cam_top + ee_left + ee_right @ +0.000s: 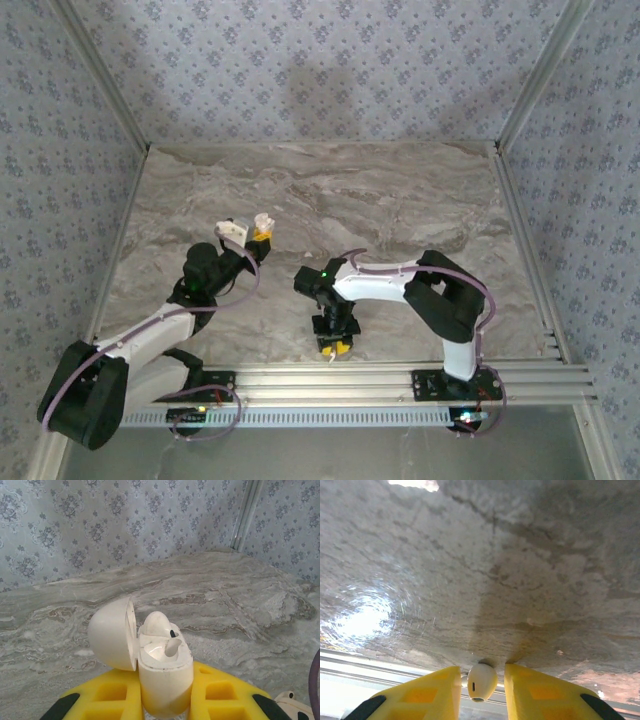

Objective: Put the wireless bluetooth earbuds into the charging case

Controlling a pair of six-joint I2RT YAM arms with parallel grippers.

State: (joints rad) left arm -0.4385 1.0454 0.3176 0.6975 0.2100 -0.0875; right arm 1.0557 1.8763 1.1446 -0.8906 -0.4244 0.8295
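White case (165,675), lid (112,635) open, one earbud (157,624) seated, sits clamped in the raised left gripper (262,232). The down-pointing right gripper (481,672) has its open fingers either side of the other earbud (481,681).

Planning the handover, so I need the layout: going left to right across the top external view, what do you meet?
Left arm's elbow → charging case → right gripper → right arm's base

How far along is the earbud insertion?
Done: the open white plastic charging case is held in the left gripper, with one small white earbud seated in it. In hand: the second white earbud sits between the yellow fingers of the right gripper, low over the grey marbled table; not clamped yet. Left: carry it to the case's other slot.
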